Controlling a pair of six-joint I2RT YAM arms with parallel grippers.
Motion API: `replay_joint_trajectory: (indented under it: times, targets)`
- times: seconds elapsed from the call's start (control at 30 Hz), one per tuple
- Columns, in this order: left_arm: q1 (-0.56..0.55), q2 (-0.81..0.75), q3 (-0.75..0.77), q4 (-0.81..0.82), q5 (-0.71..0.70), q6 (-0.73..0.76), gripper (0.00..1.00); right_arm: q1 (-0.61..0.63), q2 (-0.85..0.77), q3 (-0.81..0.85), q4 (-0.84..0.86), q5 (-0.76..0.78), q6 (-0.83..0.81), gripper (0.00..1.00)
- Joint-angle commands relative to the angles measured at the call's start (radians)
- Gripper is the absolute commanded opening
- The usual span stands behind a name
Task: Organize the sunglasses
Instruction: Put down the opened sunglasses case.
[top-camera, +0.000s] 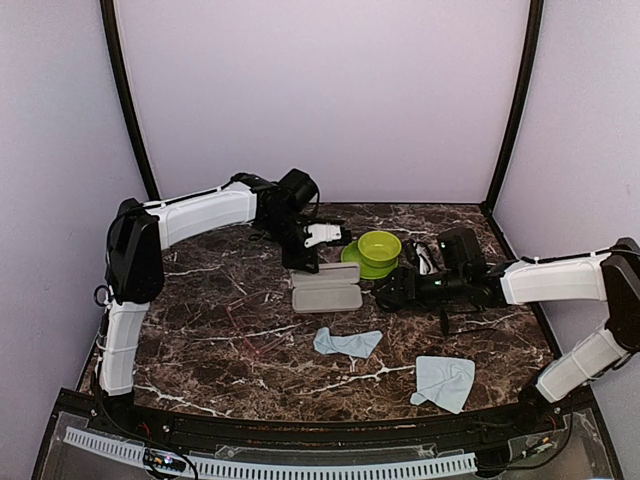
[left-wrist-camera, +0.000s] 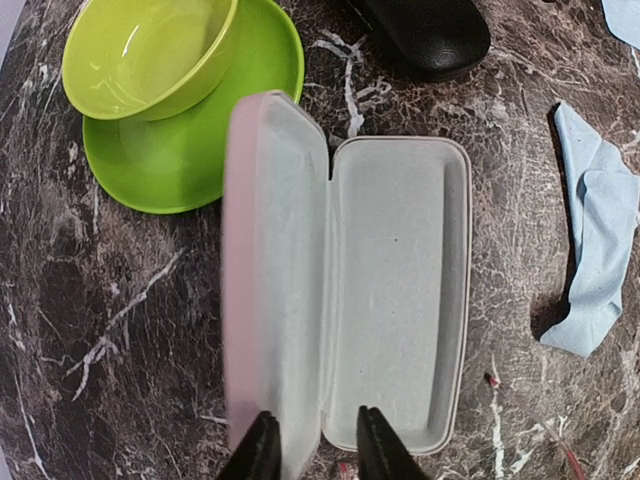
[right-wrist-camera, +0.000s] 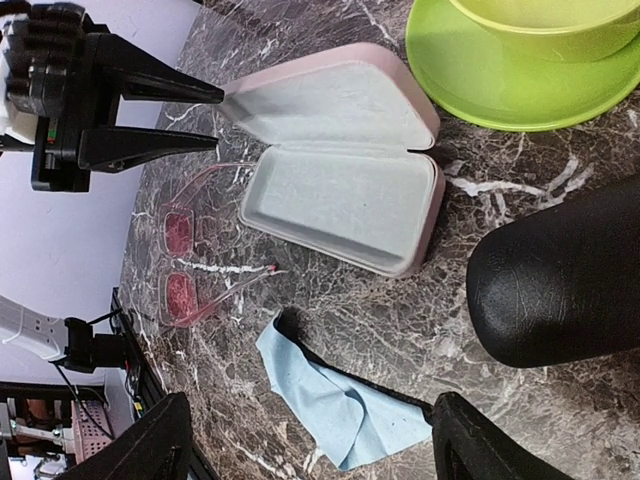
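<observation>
The red-pink sunglasses (right-wrist-camera: 185, 268) lie flat on the marble with their arms unfolded, just left of the open pink case (right-wrist-camera: 345, 200). In the top view they are a faint outline (top-camera: 255, 338). My left gripper (left-wrist-camera: 320, 455) hovers at the end of the case, by its raised lid (left-wrist-camera: 275, 270). Its fingers (right-wrist-camera: 160, 118) stand slightly apart, open and holding nothing. My right gripper (right-wrist-camera: 315, 445) is open wide, low over the table beside a black oval case (right-wrist-camera: 560, 270), with a blue cloth (right-wrist-camera: 340, 410) lying ahead of its fingers.
A green bowl (top-camera: 379, 246) stands on a green plate (left-wrist-camera: 170, 165) just beyond the pink case. A second blue cloth (top-camera: 443, 381) lies near the front right. Purple walls close in the table at the back and sides.
</observation>
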Motion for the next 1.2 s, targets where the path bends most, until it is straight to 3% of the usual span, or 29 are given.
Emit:
replay_joint_trajectory:
  times: [0.0,0.17,0.63,0.97,1.17]
  targets:
    - [0.001,-0.011,0.033,-0.002,-0.015,-0.011,0.35,-0.006,0.015,-0.014,0.056,-0.015,0.013,0.83]
    - [0.000,-0.012,0.032,0.014,-0.036,-0.017,0.45,-0.006,0.013,-0.020,0.060,-0.013,0.017,0.83]
    - [-0.009,-0.020,-0.021,0.031,-0.026,-0.118,0.45,-0.006,0.025,-0.033,0.083,-0.015,0.023,0.83]
    - [-0.049,-0.097,-0.303,0.221,-0.049,-0.196,0.29,-0.004,0.041,-0.041,0.101,-0.029,0.030,0.83]
    - [-0.056,-0.134,-0.384,0.281,-0.071,-0.235,0.28,-0.005,0.051,-0.038,0.107,-0.036,0.033,0.83]
